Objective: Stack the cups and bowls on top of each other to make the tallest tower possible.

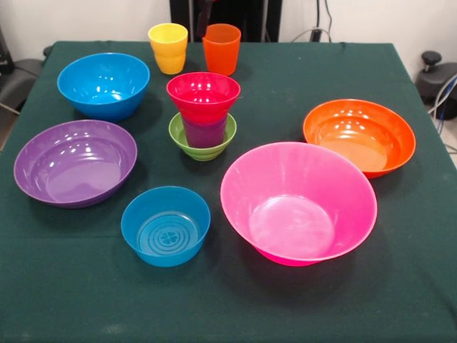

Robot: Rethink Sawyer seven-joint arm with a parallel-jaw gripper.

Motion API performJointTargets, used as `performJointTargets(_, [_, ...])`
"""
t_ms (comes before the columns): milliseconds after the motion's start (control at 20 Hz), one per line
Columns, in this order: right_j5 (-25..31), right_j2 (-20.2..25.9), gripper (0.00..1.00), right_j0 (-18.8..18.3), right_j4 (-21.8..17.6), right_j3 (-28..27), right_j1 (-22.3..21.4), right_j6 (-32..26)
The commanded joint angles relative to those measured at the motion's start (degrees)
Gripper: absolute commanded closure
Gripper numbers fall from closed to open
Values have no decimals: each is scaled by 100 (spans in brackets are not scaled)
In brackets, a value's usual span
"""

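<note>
The tabletop (414,286) wears a matt dark green cloth, faintly wrinkled. Everything on it looks like glossy, smooth plastic — the pink bowl (298,202), purple bowl (75,162) and orange bowl (359,136) all carry bright highlights. The small blue bowl (166,225) shows moulded rings inside its base. The yellow cup (168,48) looks smooth too.

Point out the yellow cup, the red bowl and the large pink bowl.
yellow cup (168,50), front view, on its outer wall.
red bowl (203,91), front view, on its inside, atop the stack.
pink bowl (293,225), front view, on its inner floor.
</note>
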Motion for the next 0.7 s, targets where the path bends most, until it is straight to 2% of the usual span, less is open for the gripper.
performJointTargets(50, [183, 478, 0, -167, -375, -547, 256, -736])
performJointTargets(250, [166, 967, 0, -647, -694, -683, 254, -1594])
performJointTargets(500, [512, 1131, 0, -782, -956, -717, 35, -1711])
performJointTargets(700, [697, 1726, 0, -1180, -1242, -770, -19, -2354])
